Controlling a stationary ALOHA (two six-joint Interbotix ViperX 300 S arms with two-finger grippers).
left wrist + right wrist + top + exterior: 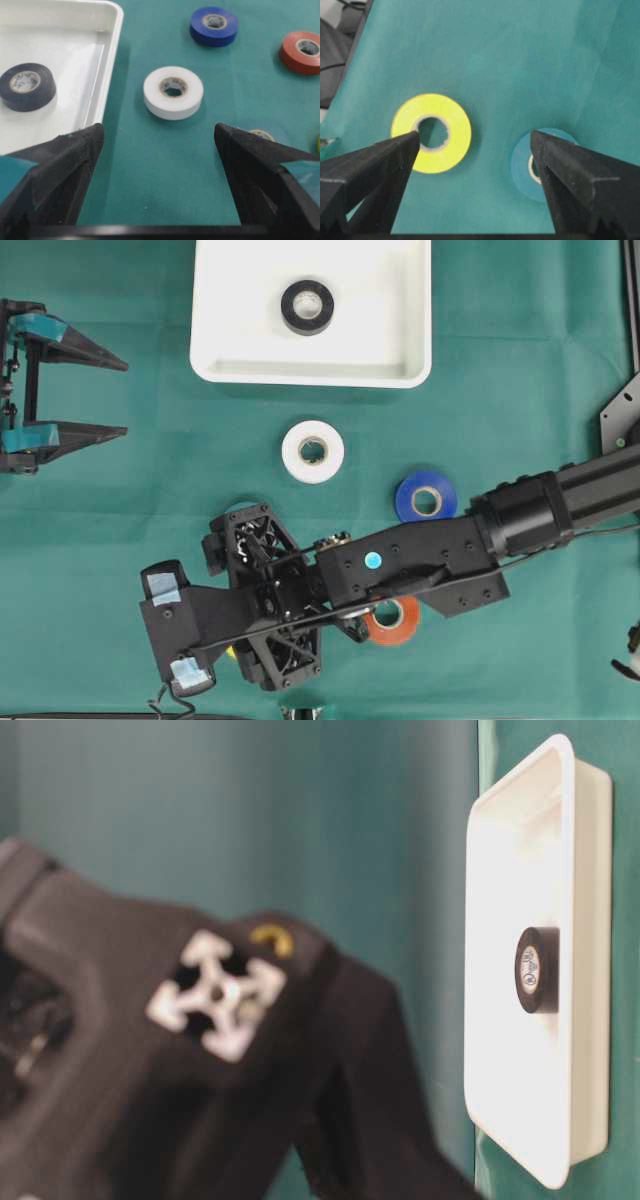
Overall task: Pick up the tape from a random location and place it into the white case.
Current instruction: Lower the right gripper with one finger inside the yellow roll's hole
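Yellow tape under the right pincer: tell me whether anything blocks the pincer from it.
Nothing visible does. In the right wrist view the open right pincer hangs over the yellow tape with only bare green cloth between. The teal tape lies apart, beside the other finger.

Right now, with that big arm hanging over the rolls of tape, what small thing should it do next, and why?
Probably shift sideways to centre on one roll, then lower. The right gripper is open and empty, and its view shows bare cloth between its fingers: the yellow tape lies by one fingertip, the teal tape by the other. Only the black tape is in the white case.
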